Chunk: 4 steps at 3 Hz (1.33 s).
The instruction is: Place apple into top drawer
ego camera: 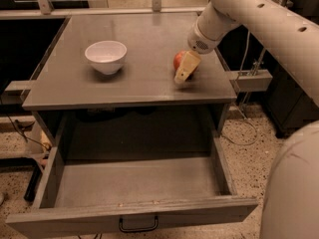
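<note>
Your end effector [185, 67] sits low over the right part of the desk [144, 83], at the tip of the pale arm [249, 11], which reaches in from about 1 o'clock. Its yellowish tip slants down toward 7 o'clock and ends at, or just above, the desk surface. It lies right against the near side of the apple [178, 59] and covers part of it. You cannot tell from this view whether the end effector is spread, pressed together or pinching the fruit.

The apple rests on the desk, red, with only its left side showing past the tip. It is at roughly 3 o'clock from the white bowl [105, 56], well apart from it. The bowl stands upright on the left half of the desk.

Below the desk, at 6 o'clock, the top drawer [134, 180] stands pulled out toward you, with its grey bottom in view. A dark pull handle [138, 226] hangs at the middle of its front panel. The apple is on the desk, not in the drawer.
</note>
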Motion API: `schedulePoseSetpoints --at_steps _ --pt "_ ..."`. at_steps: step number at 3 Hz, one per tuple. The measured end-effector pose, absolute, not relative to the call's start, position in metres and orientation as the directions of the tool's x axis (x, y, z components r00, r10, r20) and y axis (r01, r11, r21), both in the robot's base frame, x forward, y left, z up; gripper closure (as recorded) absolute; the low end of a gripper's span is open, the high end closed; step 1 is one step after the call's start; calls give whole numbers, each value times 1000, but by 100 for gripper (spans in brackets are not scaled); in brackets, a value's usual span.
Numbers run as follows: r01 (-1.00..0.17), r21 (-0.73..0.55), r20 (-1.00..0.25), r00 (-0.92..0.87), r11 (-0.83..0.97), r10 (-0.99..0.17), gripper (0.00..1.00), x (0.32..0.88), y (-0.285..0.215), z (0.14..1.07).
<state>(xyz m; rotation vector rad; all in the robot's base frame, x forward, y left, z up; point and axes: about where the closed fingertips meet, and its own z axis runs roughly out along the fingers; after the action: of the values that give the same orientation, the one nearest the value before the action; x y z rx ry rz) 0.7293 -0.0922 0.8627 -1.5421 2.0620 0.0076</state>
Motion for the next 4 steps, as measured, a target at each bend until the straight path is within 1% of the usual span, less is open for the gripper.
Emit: schedulePoseSetpoints --at_steps 1,2,4 --pt "-882 -340 -393 -183 327 -901 0 741 -104 857" --pt "-882 -340 -393 -183 327 -901 19 741 -104 857" --pt "-882 -340 -393 -183 327 -901 66 741 -104 857"
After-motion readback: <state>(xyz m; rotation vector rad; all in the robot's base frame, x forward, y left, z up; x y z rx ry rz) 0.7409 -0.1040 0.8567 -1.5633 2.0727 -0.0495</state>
